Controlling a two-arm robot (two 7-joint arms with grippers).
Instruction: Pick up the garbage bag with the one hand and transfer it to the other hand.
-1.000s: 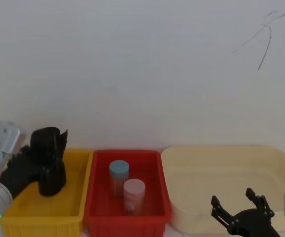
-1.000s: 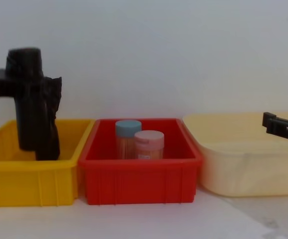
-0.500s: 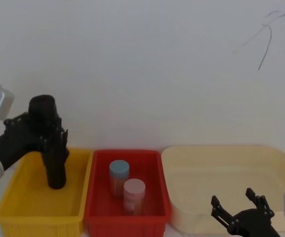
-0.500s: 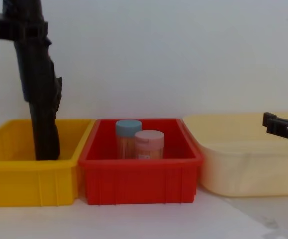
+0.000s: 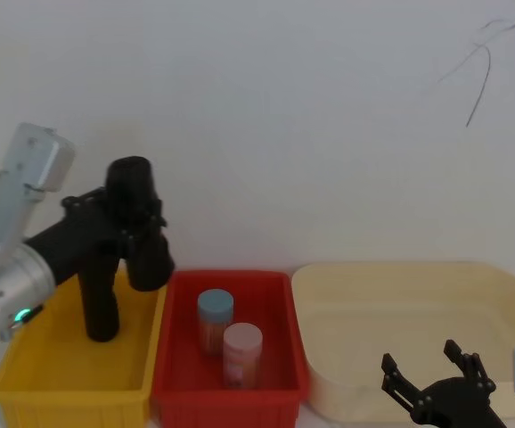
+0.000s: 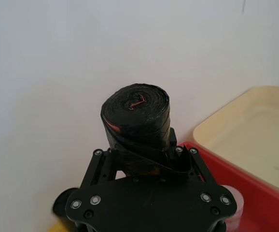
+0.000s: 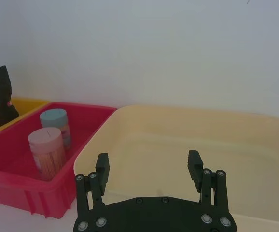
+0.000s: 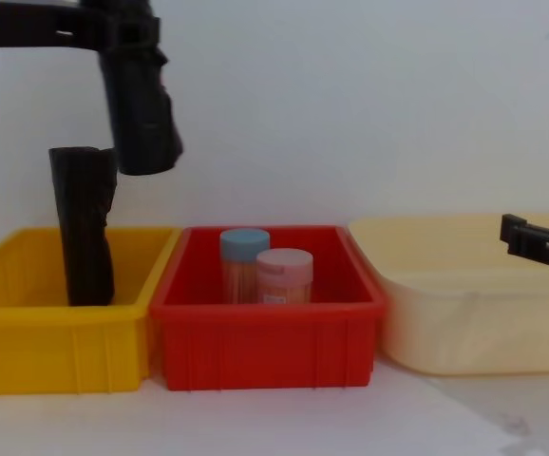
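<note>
Above the seam between the yellow bin [image 5: 70, 388] and the red bin [image 5: 231, 401], the garbage bag [image 5: 150, 261] is held in the air by the left gripper [image 5: 131, 234], at the end of the silver arm on which a green light [image 5: 17, 315] is seen. The roll is carried nearly upright with a slight tilt, its smooth rounded top uppermost, and its lower end is seen well clear of the bin rims in the chest view. From the left wrist view, the fingers [image 6: 180, 157] are found pressed against the roll from both sides, so that the bag is pinched around its middle and its coiled end is turned toward the camera. A second black roll [image 5: 100, 308] is left standing inside the yellow bin, just beside the held one and apart from it. Two jars are set close together in the red bin: a blue-lidded jar [image 5: 215, 316] at the back and a pink-lidded jar [image 5: 241, 352] in front of it. A cream tub [image 5: 324, 383] is placed to the right of the red bin. Low over the near edge of that tub the right gripper [image 5: 424, 367] is parked, its fingers spread wide with nothing between them, well apart from the bag.
</note>
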